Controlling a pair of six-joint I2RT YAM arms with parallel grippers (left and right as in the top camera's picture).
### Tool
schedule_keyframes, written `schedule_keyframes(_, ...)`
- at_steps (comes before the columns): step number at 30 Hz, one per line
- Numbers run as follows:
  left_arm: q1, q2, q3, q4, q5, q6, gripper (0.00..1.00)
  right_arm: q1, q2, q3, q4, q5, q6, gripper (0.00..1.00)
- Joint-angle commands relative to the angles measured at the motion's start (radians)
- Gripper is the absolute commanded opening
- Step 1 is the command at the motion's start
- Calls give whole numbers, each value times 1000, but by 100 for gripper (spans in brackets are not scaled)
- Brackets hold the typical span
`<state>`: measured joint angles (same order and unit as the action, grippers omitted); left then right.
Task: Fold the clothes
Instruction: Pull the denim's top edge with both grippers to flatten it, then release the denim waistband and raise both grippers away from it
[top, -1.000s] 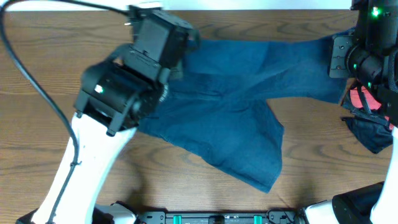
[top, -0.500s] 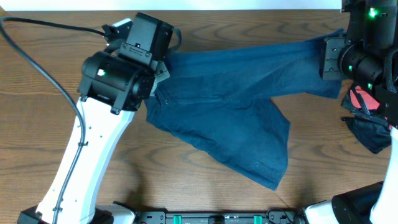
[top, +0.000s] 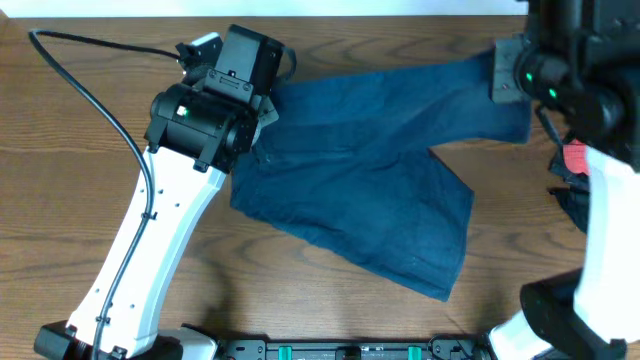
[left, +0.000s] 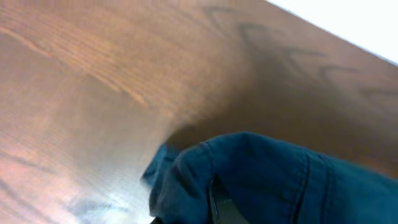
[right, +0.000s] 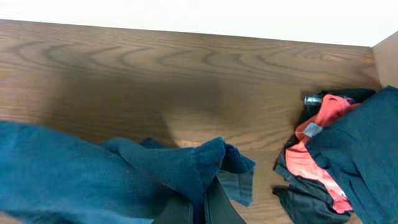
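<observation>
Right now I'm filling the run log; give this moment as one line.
task: fold | left gripper: shut on shorts | right gripper: shut on shorts | shorts: unfolded

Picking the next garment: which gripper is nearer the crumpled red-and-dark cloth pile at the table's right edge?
Right. The right gripper, shut on the dark navy-blue fabric shorts, is close to the red-and-dark cloth pile; the left gripper grips their far end.

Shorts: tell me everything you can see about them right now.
The shorts are plain dark navy fabric, woven-looking, with stitched seams and two wide legs. They hang wrinkled over the wooden table, one leg stretched along the far side, the other angled toward the near edge. The left gripper is shut on the bunched left end and the right gripper on the right end; both pinched ends are lifted high.
</observation>
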<state>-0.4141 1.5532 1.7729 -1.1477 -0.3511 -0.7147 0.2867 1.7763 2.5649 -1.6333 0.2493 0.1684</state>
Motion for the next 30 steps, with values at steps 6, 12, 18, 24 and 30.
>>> schedule_keyframes(6, 42, 97, -2, 73, -42, 113, 6, -5, 140, 12, 56, -7, 6, 1)
schedule_keyframes(12, 60, 194, -2, 92, -27, 112, 6, -5, 226, 12, 84, -7, 6, 1)
schedule_keyframes(18, 60, 280, -2, 152, -23, 113, 6, -5, 281, 12, 135, -15, -9, 1)
schedule_keyframes(24, 60, 352, -2, 215, -23, 121, 6, -13, 338, 12, 175, -22, -21, 1)
schedule_keyframes(30, 60, 415, -2, 291, -23, 142, 6, -15, 408, 12, 217, -37, -48, 1)
